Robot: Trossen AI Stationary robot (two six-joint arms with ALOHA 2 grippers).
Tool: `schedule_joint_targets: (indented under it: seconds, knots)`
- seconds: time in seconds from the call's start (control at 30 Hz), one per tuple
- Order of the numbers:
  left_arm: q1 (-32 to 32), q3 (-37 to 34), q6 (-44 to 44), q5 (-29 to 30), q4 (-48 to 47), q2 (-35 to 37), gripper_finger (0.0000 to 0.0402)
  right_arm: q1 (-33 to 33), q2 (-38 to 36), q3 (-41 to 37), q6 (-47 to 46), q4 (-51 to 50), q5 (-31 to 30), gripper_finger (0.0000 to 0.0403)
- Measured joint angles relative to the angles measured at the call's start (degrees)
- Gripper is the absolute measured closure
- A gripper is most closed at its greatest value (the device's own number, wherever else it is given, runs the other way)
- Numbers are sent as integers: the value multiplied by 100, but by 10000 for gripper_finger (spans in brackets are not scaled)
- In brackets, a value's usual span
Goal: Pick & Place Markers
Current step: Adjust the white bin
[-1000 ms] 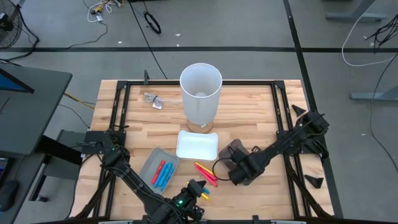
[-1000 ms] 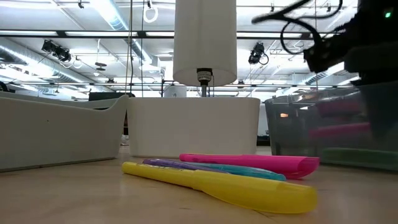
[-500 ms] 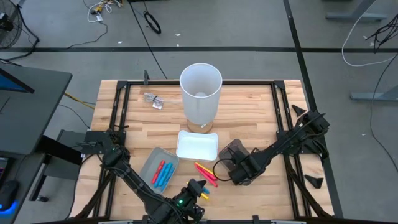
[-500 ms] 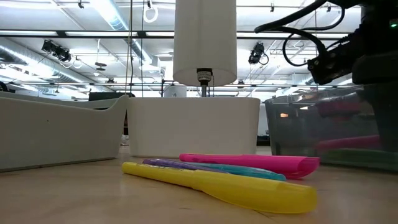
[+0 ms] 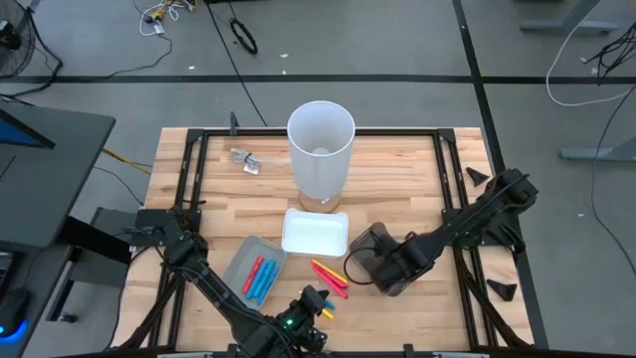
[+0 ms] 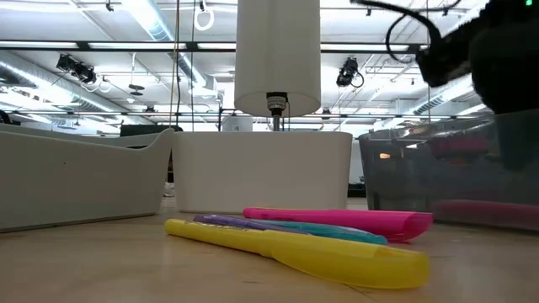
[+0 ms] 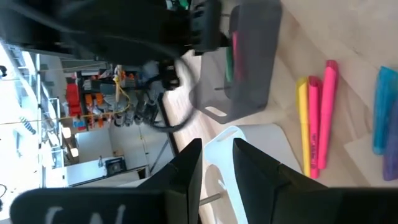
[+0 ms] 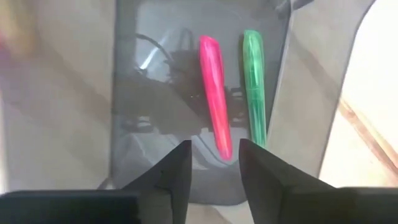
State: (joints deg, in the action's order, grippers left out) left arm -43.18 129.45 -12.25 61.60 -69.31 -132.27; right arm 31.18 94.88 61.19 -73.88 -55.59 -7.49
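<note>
Pink, yellow and red markers (image 5: 329,275) are laid on the wood just left of the smoky tray (image 5: 370,247), long axes slanted. The right gripper (image 5: 397,272) is held over that tray, fingers parted and empty, nearest them. The left gripper (image 5: 316,301), slightly parted, is partly hidden.

1. The high view looks straight down from far above the tall white cylinder container (image 5: 321,149), taking in the whole wooden table (image 5: 397,179).
2. The low view sits at table height, facing that cylinder (image 6: 278,55) across the table, very close to the yellow plastic marker (image 6: 303,248).
3. The left wrist view looks from near the front edge toward the cylinder, seeing the dark transparent tray (image 7: 249,59).
4. The right wrist view looks closely down into this tray (image 8: 149,93), beside the cylinder; all four views share it.
</note>
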Motion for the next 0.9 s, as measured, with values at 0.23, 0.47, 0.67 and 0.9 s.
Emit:
schedule_joint_targets:
  seconds: [0.23,0.47,0.67,0.9]
  knots:
    - [0,0,112,-89,1,0,305,140,-734,1,-4,66,-739,256]
    - [0,0,305,-92,-51,0,305,685,-1271,2,288,414,-2435,255]
    - [0,0,413,-139,-61,0,305,1276,-1349,2,667,1026,-3834,255]
    - [0,0,581,-150,-89,0,305,1729,-1347,4,1958,2802,-5021,255]
